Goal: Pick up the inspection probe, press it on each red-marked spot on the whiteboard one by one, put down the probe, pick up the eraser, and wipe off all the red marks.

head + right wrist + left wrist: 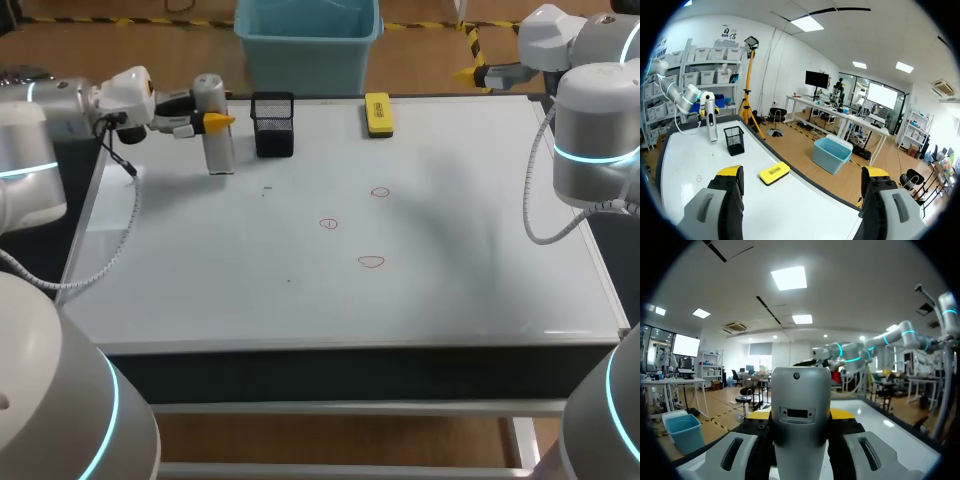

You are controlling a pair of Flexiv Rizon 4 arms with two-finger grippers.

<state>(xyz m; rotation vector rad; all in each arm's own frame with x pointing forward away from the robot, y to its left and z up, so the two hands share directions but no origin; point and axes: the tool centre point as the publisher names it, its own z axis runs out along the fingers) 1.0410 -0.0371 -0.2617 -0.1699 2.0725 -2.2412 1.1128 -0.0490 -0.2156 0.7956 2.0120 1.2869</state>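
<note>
The inspection probe (215, 130), a grey upright cylinder, sits at the whiteboard's far-left corner with my left gripper (212, 122) shut on its upper part. In the left wrist view the probe (800, 410) fills the space between the yellow-tipped fingers of my left gripper (800, 416). Three red marks (380, 192) (328, 224) (371, 262) lie mid-board. The yellow eraser (378, 114) rests at the far edge; the right wrist view shows the eraser (774, 172) ahead of my open right gripper (802, 172). My right gripper (478, 72) hangs beyond the far-right corner.
A black mesh holder (273, 125) stands just right of the probe, between it and the eraser. The whiteboard (450, 260) covers most of the tabletop. A grey cable from my left arm loops over the board's left edge (118, 250).
</note>
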